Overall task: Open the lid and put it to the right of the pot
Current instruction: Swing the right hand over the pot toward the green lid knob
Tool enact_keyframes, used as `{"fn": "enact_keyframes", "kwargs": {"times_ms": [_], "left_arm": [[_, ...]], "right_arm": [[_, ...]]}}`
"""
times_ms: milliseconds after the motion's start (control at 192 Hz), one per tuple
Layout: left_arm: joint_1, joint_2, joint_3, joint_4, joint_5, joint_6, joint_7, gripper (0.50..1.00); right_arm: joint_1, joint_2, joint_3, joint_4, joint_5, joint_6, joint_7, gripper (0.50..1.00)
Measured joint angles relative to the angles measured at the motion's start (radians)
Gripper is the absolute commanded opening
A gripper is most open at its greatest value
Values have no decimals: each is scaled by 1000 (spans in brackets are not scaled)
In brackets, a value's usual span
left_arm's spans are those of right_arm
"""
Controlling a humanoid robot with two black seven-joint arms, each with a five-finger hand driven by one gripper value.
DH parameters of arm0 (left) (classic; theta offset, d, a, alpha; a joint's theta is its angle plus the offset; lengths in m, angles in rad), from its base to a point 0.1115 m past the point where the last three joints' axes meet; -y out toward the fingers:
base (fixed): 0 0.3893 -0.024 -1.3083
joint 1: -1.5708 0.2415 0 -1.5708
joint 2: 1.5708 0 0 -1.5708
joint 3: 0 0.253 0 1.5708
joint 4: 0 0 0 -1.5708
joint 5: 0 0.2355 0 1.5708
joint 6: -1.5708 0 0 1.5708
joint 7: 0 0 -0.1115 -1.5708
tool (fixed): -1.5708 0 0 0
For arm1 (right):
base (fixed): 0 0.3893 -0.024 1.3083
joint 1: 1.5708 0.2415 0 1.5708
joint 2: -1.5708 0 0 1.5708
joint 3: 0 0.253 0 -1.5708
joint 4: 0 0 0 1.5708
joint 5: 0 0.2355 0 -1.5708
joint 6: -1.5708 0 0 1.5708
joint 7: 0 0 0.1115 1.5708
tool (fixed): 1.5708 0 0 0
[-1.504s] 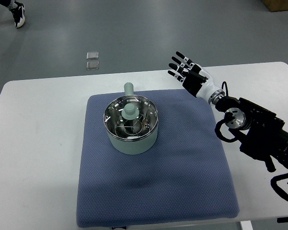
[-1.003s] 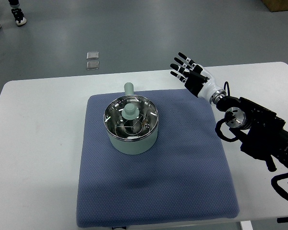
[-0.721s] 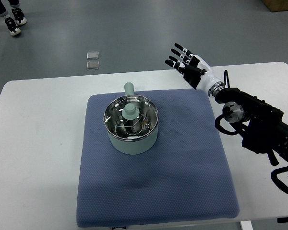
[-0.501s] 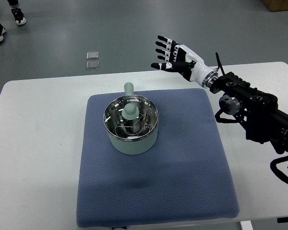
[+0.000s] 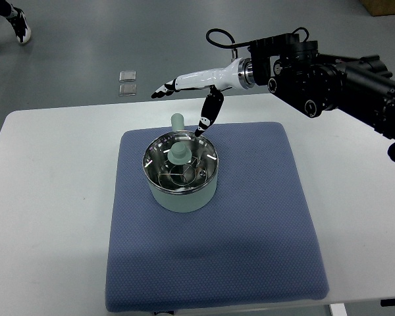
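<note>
One pot point(image 5: 180, 182) on the table point(image 5: 52, 197), pale green, sitting toward the back left of a single blue mat point(image 5: 250, 230). Its glass lid point(image 5: 180, 164) is on, with one green knob point(image 5: 179, 153) in the middle, and one stubby green handle point(image 5: 177, 122) pokes out the far side of the pot.

One arm is in play: the right hand point(image 5: 196, 89) reaches in from the right, above and just behind the pot. Fingers point(image 5: 166, 87) stretched out flat and apart toward the left, thumb point(image 5: 207, 113) hanging down toward the lid's far rim. It grips nothing; I can't tell if the thumb tip touches the lid.

The mat to the right of the pot lies bare.

On the grey floor beyond the table, two small clear squares point(image 5: 126, 81) lie one behind the other. Top left corner, a person's shoe point(image 5: 18, 17). No writing I can read anywhere.
</note>
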Motion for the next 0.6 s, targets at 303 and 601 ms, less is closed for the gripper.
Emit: {"fn": "enact_keyframes", "kwargs": {"times_ms": [303,601], "left_arm": [[0,0,2,-3,0,0,0,1000],[-1,0,2,-3,0,0,0,1000]], "right_arm": [[170,1,-168,108,-11,24,0,973],[163,1,-191,131,-64,8,0,971]]}}
